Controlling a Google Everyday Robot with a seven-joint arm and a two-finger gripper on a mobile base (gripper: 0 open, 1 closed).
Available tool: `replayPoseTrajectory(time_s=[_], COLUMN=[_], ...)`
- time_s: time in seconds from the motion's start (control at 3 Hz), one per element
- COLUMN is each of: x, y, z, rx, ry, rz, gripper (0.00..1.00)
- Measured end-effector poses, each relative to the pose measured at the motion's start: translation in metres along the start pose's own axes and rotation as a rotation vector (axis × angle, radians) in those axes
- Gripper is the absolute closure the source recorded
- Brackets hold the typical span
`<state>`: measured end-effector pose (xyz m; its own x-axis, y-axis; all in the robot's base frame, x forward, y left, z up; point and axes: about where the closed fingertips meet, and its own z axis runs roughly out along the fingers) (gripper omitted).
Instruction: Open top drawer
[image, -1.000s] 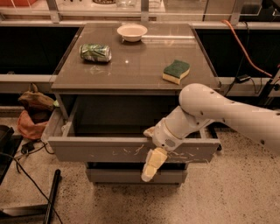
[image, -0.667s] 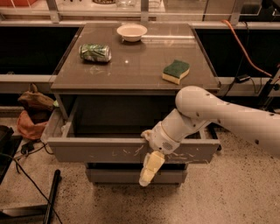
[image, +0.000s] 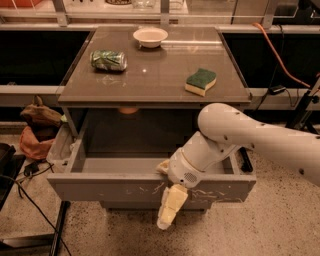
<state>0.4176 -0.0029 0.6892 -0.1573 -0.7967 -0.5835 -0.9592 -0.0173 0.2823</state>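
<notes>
The top drawer (image: 100, 189) is pulled well out from under the grey-brown counter; its flat, handleless front panel carries whitish scratches, and an orange object shows at the back left inside it. My gripper (image: 169, 204) hangs over the middle of the front panel. One cream finger (image: 169, 210) points down across the panel's outer face. Another cream part (image: 163, 167) shows just inside the drawer behind the panel's top edge. The white arm (image: 250, 137) reaches in from the right.
On the counter top (image: 150, 75) lie a crushed green can (image: 108, 60), a white bowl (image: 150, 36) and a green-and-yellow sponge (image: 201, 81). A lower drawer front (image: 135, 206) shows beneath. Bags (image: 36, 130) and cables (image: 30, 200) lie on the floor at left.
The drawer front and my gripper have come slightly further toward the camera. The objects on the counter have not moved.
</notes>
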Motion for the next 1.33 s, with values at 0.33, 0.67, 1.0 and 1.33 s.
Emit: replayPoseTrajectory(time_s=[0.33, 0.67, 1.0, 1.33], x=[0.003, -0.001, -0.022, -0.052], y=[-0.003, 0.010, 0.044, 0.094], z=[-0.004, -0.046, -0.120, -0.197], rx=[0.000, 0.069, 0.205, 0.359], ry=[-0.010, 0.007, 0.056, 0.107], rz=[0.006, 0.014, 0.007, -0.014], gripper=[0.00, 0.00, 0.00, 0.00])
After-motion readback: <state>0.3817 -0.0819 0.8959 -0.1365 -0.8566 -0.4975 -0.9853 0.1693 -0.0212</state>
